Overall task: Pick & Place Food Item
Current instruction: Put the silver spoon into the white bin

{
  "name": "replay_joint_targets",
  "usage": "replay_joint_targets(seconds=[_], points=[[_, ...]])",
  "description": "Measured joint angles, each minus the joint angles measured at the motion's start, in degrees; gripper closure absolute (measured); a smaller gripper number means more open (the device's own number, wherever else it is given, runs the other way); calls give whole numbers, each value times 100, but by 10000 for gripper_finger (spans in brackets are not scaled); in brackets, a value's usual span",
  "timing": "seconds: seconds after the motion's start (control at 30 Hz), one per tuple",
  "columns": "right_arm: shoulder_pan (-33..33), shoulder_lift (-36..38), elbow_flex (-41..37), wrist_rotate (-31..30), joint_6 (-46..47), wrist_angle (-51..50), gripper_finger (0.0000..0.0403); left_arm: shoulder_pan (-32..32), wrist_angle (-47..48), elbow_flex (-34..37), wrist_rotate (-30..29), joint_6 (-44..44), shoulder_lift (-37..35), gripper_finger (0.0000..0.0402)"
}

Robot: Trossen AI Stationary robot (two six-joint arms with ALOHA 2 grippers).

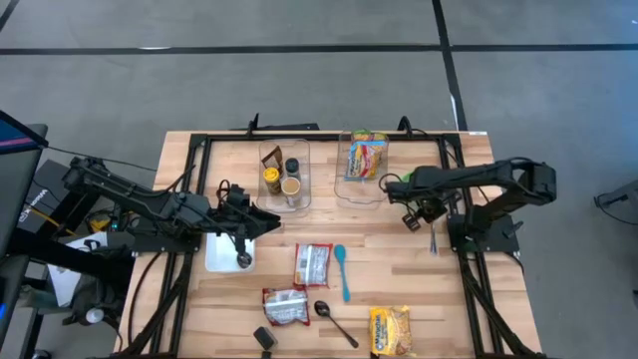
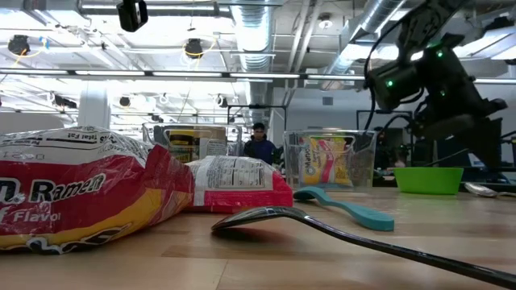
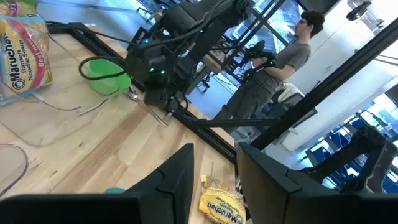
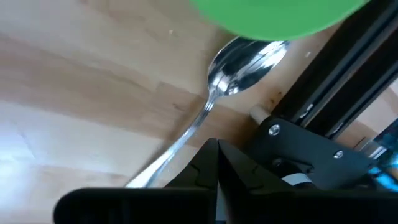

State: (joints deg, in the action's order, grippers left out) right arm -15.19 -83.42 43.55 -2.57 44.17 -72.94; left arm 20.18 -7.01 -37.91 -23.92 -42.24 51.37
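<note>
High view: right gripper (image 1: 411, 221) beside clear bin holding yellow-red ramen packet (image 1: 365, 158); left gripper (image 1: 242, 257) over white tray (image 1: 217, 255).

Left wrist view: left fingers (image 3: 180, 180) parted, empty.

Right wrist view: right fingers pressed together, grasping nothing, above silver metal spoon (image 4: 242, 65).

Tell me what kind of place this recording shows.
Probably a robotics lab or workshop: exposed ceiling ducts, a wooden table with ramen packets laid out, and a person working nearby.
</note>
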Motion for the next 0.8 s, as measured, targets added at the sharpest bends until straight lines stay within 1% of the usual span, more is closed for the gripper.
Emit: replay_joint_targets(seconds=[0.2,0.43,0.6,0.67,0.8], points=[[17,-213,0,20,-679,-45,403,0,-12,0,0,-2,0,284],[101,-209,0,-28,-1010,19,403,0,-13,0,0,-4,2,284],[272,-207,-79,-115,-1029,96,403,0,-13,0,-2,-4,0,284],[423,-203,-182,-180,-923,140,403,0,-13,0,-2,-4,1,284],[676,-158,-518,-93,-619,467,403,0,-13,0,-2,-4,0,284]])
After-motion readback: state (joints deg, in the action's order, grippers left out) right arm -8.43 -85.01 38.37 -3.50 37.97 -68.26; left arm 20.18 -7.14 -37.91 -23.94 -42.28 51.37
